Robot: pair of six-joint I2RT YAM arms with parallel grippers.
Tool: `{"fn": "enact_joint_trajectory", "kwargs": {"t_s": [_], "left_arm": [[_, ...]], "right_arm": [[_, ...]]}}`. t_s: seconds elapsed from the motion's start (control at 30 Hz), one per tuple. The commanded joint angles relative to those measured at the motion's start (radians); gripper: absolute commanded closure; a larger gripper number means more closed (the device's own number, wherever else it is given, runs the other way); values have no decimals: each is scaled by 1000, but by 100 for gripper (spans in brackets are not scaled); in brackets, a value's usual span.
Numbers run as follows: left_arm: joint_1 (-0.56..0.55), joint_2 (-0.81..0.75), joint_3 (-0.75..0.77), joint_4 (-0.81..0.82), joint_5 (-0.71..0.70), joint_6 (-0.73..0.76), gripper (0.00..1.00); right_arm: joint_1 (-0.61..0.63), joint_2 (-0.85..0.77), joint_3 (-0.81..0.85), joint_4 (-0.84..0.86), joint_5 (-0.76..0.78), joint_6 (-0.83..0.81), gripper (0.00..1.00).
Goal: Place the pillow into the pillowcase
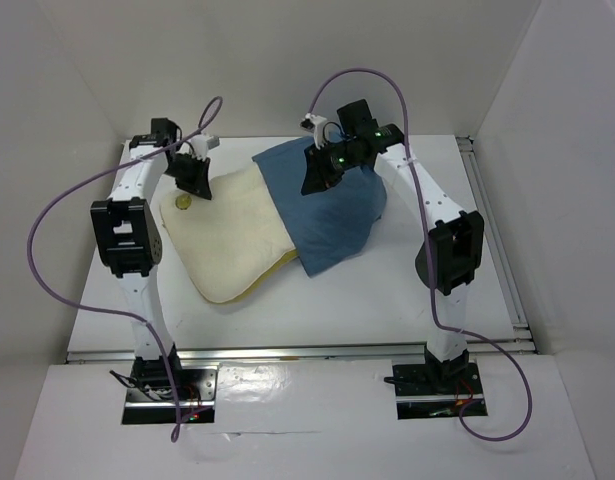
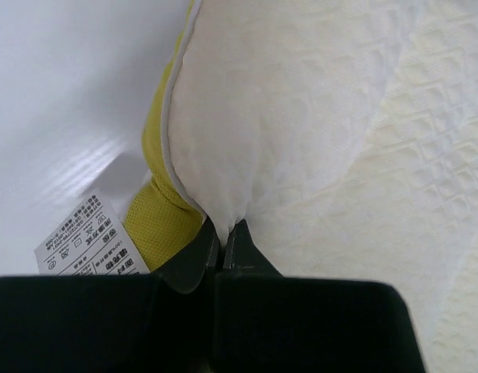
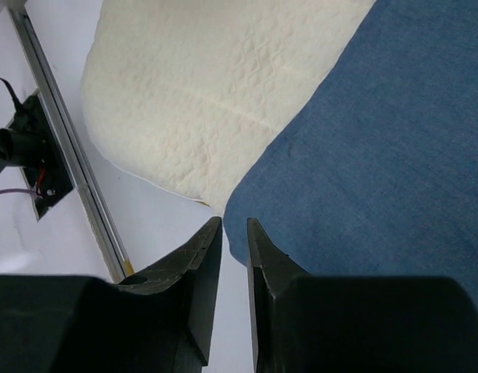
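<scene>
Cream pillow (image 1: 232,235) lies on the tabletop (image 1: 387,300), its right end under the blue pillowcase (image 1: 332,215). My left hand (image 2: 223,233) is pinched tight on the pillow's far-left corner, beside the yellow band (image 2: 157,217). My right hand (image 3: 235,225) hangs over the pillowcase edge, jaws barely parted, gripping nothing.
</scene>
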Motion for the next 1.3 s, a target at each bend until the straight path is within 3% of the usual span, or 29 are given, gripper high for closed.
{"fn": "enact_joint_trajectory", "kwargs": {"t_s": [0.0, 0.13, 0.17, 0.3, 0.47, 0.6, 0.8, 0.93, 1.17, 1.27], "left_arm": [[-73, -246, -41, 255, -236, -22, 100], [-174, -393, -89, 385, -340, 36, 100], [-185, -409, -89, 385, -341, 36, 100], [-240, -525, -153, 458, -363, 76, 100], [-332, -679, -354, 610, -449, 162, 100], [-383, -769, -452, 671, -472, 194, 100], [-459, -845, -483, 716, -494, 225, 100], [-508, -889, -504, 725, -523, 259, 100], [-559, -924, -486, 702, -532, 268, 100], [-585, -934, -472, 682, -541, 268, 100]], "right_arm": [[7, -4, 80, 59, 16, 53, 73], [-5, -24, 125, 188, 61, 220, 57], [-5, -37, 125, 217, 61, 245, 46], [-5, -38, 220, 313, 105, 302, 24], [-31, -39, 291, 372, 278, 366, 24], [-42, -102, 191, 486, 357, 385, 25], [-33, -34, 252, 400, 411, 337, 29], [-24, -47, 153, 443, 438, 324, 29], [-5, -28, 152, 452, 480, 290, 29], [-5, -28, 152, 452, 490, 281, 39]]}}
